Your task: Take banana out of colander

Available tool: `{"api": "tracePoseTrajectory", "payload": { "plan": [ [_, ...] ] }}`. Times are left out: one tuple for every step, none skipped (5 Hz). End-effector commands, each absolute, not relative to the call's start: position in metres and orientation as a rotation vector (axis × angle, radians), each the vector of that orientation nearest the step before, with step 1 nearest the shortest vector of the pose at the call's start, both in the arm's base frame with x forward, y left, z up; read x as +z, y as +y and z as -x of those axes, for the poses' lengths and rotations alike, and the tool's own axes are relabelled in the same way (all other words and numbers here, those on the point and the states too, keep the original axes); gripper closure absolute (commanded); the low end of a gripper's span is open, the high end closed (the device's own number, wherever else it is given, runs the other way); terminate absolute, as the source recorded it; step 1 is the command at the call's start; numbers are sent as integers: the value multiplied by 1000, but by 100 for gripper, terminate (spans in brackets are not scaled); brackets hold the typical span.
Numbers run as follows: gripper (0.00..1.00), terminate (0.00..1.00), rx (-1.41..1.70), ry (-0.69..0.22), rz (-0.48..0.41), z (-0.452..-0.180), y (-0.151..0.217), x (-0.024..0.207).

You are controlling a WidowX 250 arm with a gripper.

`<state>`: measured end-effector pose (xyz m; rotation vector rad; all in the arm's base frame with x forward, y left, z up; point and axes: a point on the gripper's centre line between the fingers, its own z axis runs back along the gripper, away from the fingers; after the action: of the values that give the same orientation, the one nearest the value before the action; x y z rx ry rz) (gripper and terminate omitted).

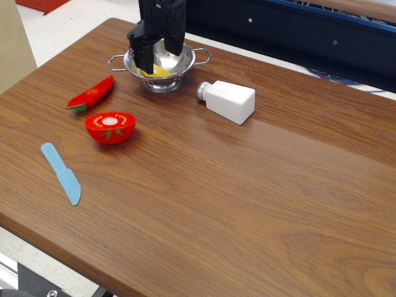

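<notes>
While the gripper (159, 54) dips into the colander (162, 64), its fingers (145, 57) stand apart, gripping nothing; the banana (158, 71) lies just beneath and between them, inside the bowl.

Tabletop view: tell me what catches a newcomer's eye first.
The black gripper reaching down into the steel colander at the table's far edge, with the yellow banana showing between its open fingers. Next, the red tomato half left of center and the white salt shaker lying on its side.

The claw (159, 54) is matte black, blocky, two-fingered.
</notes>
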<state>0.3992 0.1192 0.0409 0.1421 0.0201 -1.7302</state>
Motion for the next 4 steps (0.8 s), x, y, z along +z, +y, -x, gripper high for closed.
{"api": "tracePoseTrajectory", "payload": {
  "plan": [
    [0, 0, -1703, 16, -191, -408, 104, 41],
    [0, 0, -1671, 1, -197, -409, 103, 35],
    [100, 0, -1636, -16, -188, -418, 101, 38],
    [100, 0, -1603, -28, -201, -424, 96, 46]
  ]
}}
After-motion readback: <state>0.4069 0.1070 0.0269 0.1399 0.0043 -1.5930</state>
